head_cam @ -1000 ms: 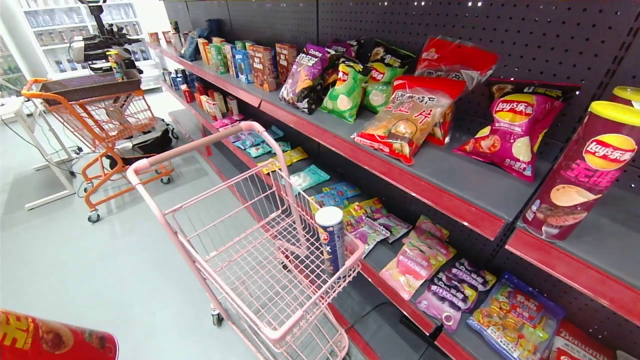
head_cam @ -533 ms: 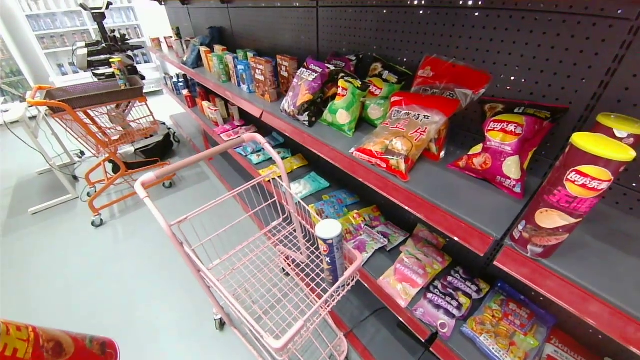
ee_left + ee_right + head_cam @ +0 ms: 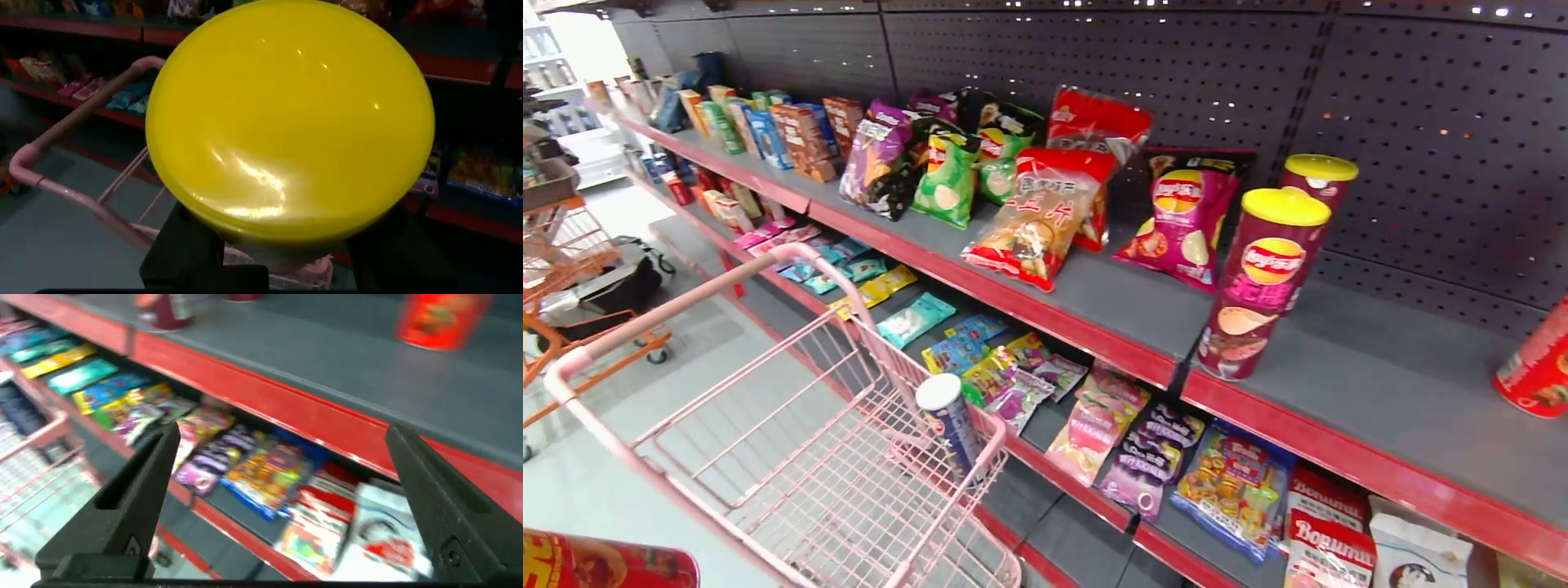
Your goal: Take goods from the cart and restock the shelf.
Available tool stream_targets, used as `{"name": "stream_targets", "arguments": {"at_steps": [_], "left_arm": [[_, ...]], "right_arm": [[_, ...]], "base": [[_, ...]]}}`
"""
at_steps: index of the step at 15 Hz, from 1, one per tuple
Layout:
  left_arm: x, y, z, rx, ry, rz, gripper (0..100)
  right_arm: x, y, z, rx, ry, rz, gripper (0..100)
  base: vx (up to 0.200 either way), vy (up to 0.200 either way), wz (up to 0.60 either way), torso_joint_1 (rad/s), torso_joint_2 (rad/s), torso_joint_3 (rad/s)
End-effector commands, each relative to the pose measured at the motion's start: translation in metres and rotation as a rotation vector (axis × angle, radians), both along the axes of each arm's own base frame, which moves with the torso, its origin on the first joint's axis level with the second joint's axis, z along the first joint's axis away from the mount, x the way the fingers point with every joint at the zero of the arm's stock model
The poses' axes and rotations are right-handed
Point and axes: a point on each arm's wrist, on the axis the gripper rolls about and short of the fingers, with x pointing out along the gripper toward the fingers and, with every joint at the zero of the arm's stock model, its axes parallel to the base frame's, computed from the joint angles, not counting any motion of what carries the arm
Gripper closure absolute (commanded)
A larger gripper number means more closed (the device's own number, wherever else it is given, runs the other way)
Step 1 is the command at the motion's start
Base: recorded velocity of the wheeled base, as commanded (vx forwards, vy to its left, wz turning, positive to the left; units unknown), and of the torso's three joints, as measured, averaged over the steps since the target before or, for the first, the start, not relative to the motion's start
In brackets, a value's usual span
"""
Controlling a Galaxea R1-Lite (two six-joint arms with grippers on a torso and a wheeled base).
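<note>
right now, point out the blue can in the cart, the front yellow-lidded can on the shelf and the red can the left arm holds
blue can [image 3: 956,433]: head view, its side
front yellow-lidded can [image 3: 1258,286]: head view, its label
red can [image 3: 605,563]: head view, its side

- Upper shelf [image 3: 1380,367]: bare grey stretch btw. maroon cans [image 3: 1262,278] and red can [image 3: 1535,367]; open from front.
- Left of it: chip bags [image 3: 1029,220] packed edge to edge.
- Pink cart [image 3: 686,306] stands before lower shelf [image 3: 1062,531], blocks low approach; blue can [image 3: 956,433] upright in its corner.
- L jaws full: yellow-lid can [image 3: 290,122].
</note>
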Motion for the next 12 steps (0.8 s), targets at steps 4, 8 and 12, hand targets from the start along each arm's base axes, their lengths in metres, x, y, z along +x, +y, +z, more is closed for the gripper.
{"name": "stream_targets", "arguments": {"at_steps": [4,8,12], "left_arm": [[0.003,0.0,0.003,0.042,0.012,0.004,100],[0.005,0.0,0.002,0.043,0.026,-0.001,100],[0.013,0.0,0.007,0.053,0.054,-0.001,100]], "right_arm": [[0.0,0.0,0.0,-0.002,0.001,0.001,0],[0.0,0.0,0.0,-0.002,0.001,0.001,0],[0.0,0.0,0.0,0.0,0.001,0.001,0]], "base": [[0.0,0.0,-0.6,0.005,0.0,0.002],[0.0,0.0,-0.6,0.001,0.0,0.0],[0.0,0.0,-0.3,-0.001,0.0,0.0]]}}
